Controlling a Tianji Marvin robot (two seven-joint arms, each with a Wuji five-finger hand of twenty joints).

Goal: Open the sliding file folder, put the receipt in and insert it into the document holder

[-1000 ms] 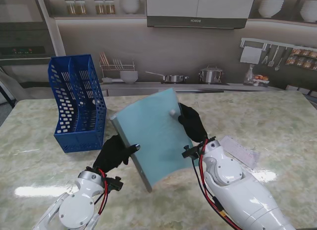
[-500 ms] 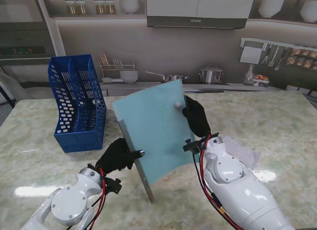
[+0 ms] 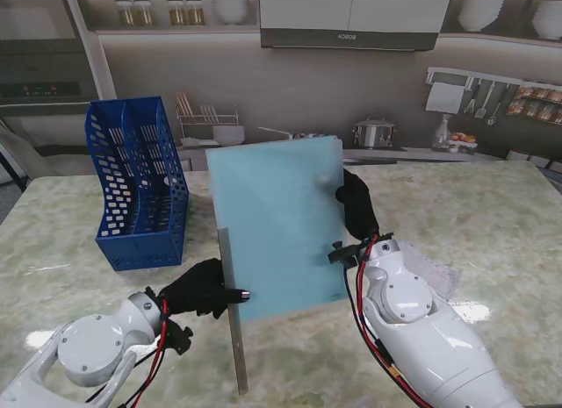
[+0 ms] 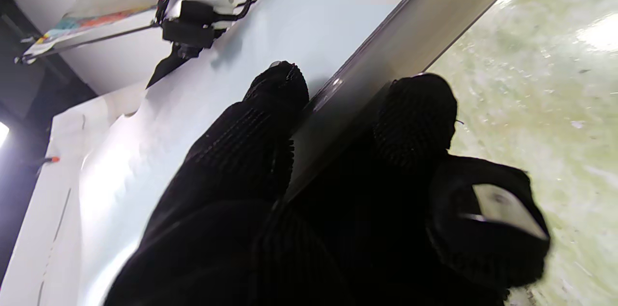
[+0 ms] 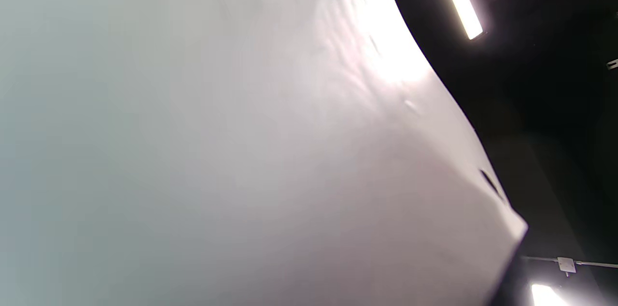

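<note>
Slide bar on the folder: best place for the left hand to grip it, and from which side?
Pinch the slide bar on its lower stretch, coming from the robot's left. It runs along the left edge of the upright folder, with its end poking out past the sheet. The left hand is already closed there, fingers either side of the bar; the right hand steadies the opposite edge.

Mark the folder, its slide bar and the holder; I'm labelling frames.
folder [image 3: 281, 224], stand view, middle of its blue face
slide bar [image 3: 235, 338], stand view, lower stretch of the grey strip
holder [image 3: 140, 184], stand view, perforated side wall
</note>
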